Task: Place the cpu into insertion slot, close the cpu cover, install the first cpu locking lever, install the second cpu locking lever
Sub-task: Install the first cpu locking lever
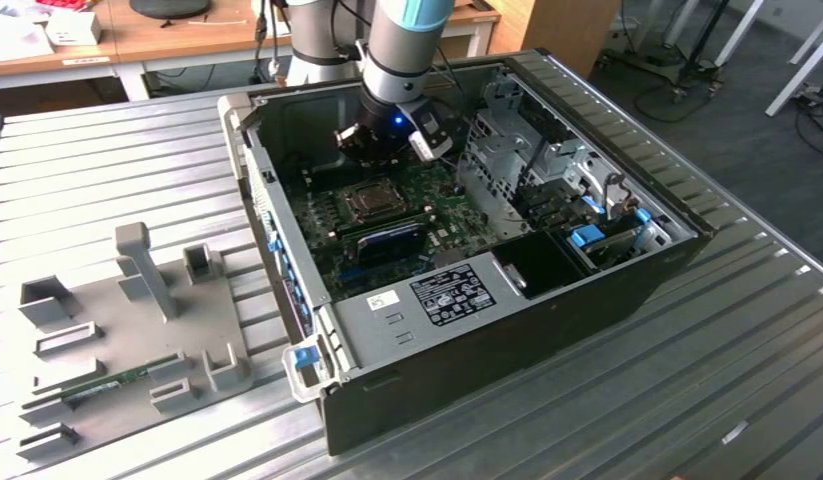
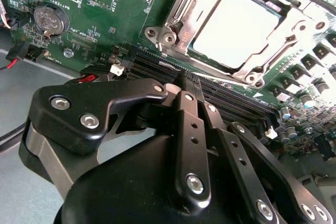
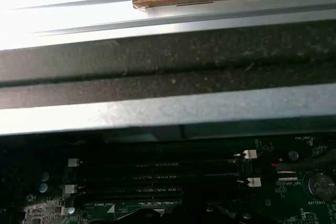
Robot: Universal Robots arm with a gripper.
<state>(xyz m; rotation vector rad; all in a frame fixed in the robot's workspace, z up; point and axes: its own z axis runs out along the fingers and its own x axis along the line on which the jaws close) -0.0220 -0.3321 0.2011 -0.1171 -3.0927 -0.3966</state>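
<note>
The cpu (image 2: 236, 27) lies in the insertion slot (image 1: 371, 202) on the green board; its pale metal top shows through the window of the cpu cover (image 2: 177, 11). The silver cover frame lies flat around the chip. My gripper (image 1: 384, 152) hangs inside the open computer case, just past the socket's far side in the exterior view and low over the board. In the second wrist view its black linkage converges to a point; the gripper (image 2: 181, 80) is shut with nothing in it, above the long black memory slots (image 2: 157, 69) beside the socket.
The case walls (image 1: 258, 170) and a silver drive cage (image 1: 531, 150) hem the board in. A coin battery (image 2: 50, 19) sits on the board. On the exterior view's left, a grey fixture plate (image 1: 131, 330) carries upright holders and a memory stick (image 1: 111, 383).
</note>
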